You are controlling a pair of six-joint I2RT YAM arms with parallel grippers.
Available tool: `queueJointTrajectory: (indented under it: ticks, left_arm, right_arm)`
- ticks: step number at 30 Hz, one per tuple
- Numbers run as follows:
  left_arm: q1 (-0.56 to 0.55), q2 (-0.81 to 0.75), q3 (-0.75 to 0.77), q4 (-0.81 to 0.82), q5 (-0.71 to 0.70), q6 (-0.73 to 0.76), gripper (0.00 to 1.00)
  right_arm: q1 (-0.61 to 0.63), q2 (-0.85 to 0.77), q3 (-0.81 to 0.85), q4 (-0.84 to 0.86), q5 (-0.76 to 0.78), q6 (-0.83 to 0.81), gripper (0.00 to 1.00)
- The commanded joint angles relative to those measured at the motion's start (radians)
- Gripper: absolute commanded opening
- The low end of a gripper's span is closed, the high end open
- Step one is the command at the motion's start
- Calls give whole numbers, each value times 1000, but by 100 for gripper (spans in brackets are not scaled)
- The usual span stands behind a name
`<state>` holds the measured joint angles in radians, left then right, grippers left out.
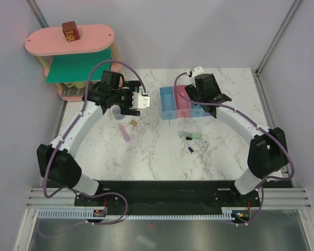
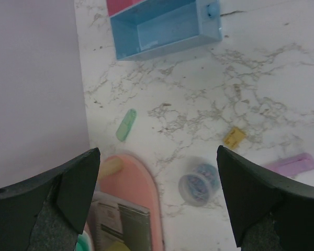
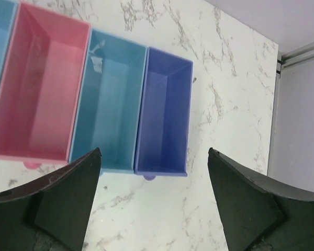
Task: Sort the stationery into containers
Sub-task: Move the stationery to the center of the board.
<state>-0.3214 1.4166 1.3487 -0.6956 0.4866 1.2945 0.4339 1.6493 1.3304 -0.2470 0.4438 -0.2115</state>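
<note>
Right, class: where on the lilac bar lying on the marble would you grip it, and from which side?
I'd pinch the lilac bar mid-length across its narrow width, coming straight down from above. It lies flat, long and thin, with bare table along both long edges.

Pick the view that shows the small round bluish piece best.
The left wrist view: the round piece lies close, though blurred and with its right edge at the gripper finger. The top view shows it only as a tiny blur beside the left arm. The right wrist view shows only bins.
</note>
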Motion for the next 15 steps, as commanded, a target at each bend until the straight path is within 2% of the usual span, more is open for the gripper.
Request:
queueJointTrajectory:
  ticks: [1, 4, 8, 10, 13, 15]
  left_arm:
    - [-7, 181, 211, 30, -75, 291, 100]
    - [-5, 344, 356, -27, -94, 403, 100]
    - [-7, 517, 522, -73, -111, 460, 100]
    - [-8, 606, 614, -76, -112, 415, 100]
    - [-15, 685, 662, -68, -121, 378, 100]
    - [-27, 726, 703, -53, -190, 307, 100]
  right_arm:
    - [-35, -91, -72, 0, -2, -63, 91]
    - [-58, -143, -109, -3, -2, -69, 92]
    - [-89, -198, -148, -5, -5, -69, 92]
    - [-109, -221, -157, -12, -5, -68, 92]
    - [-139, -235, -158, -26, -17, -52, 92]
    - [-150, -238, -161, -32, -24, -35, 92]
